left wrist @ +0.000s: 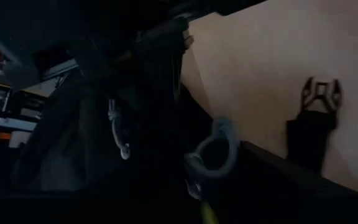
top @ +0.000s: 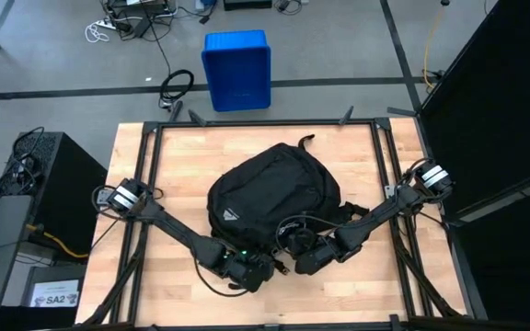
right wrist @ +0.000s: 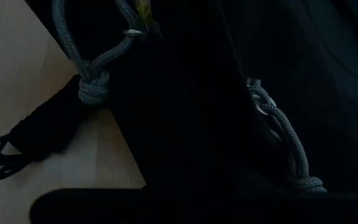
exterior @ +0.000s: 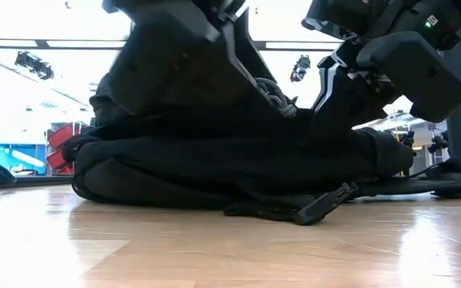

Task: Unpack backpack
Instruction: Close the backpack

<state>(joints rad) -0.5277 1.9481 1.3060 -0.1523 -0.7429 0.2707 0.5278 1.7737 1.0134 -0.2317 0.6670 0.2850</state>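
I see the backpack [top: 270, 198] lying mid-table [top: 178, 165], both arms crowding its near edge. My left tool [top: 263, 268] is parted beside grey zipper cords [left wrist: 219, 149]; my right tool [top: 294, 241] is closed. A blue bin [top: 237, 69] sits on the floor behind.

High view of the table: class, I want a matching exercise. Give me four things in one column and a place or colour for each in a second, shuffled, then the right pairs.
Things:
1. backpack
2. crate
3. left pincer
4. triangular logo

Places or colours:
A. blue, on the floor beyond the table
B. white, on the backpack's front
C. black, lying mid-table
D. at the backpack's near edge, beside the right pincer

Pairs: 1-C, 2-A, 3-D, 4-B
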